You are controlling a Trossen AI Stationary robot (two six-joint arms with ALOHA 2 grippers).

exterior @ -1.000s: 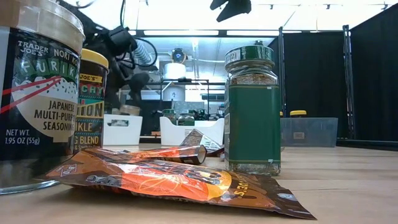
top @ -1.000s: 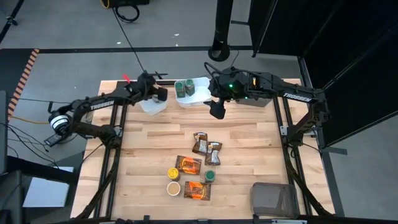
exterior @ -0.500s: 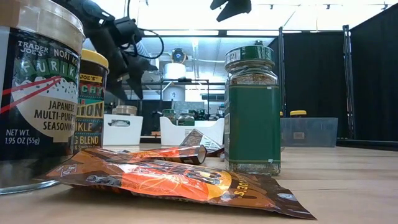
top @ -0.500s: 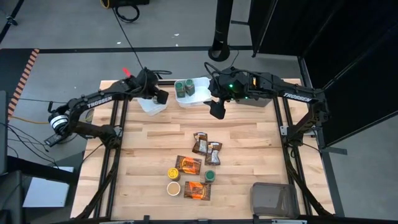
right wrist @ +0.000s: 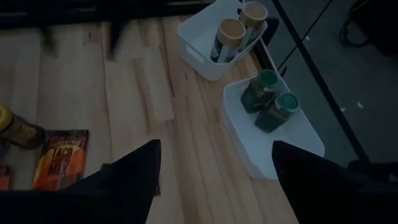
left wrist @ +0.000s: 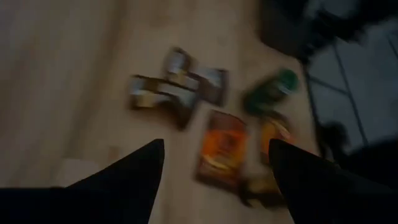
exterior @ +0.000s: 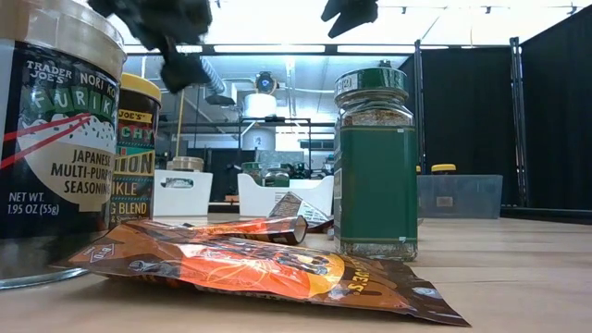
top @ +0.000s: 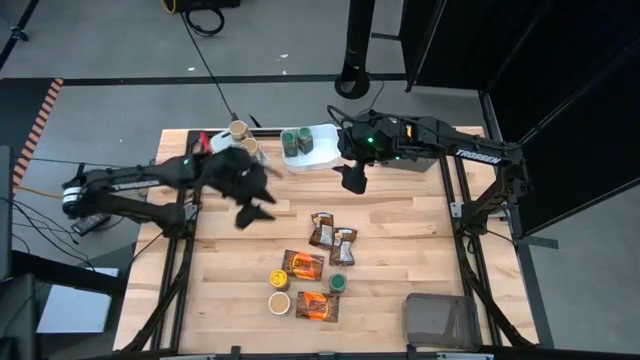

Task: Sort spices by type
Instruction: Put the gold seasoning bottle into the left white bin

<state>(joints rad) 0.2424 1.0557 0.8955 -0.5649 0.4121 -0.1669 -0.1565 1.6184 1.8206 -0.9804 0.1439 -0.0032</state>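
Butcher-block table [top: 400, 250], brightly lit room behind. Left gripper [top: 252, 205] hung wide open and empty; the taco mix packets [top: 332, 236] lay just ahead, toward mid-table, nearer it than the right gripper [top: 354, 179], also open.

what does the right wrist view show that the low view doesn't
Only the right wrist view looks down into the two white tubs: one tub holds two tan-lidded jars, the other tub holds two green-lidded jars. Its jaws stand open and empty.

Only the low view shows label text up close: the Furikake jar, and the tall green jar standing upright behind the nearest packet.

Both show the wooden table, orange foil packets lying flat on it, a yellow-lidded jar, and the white tubs at the far edge.
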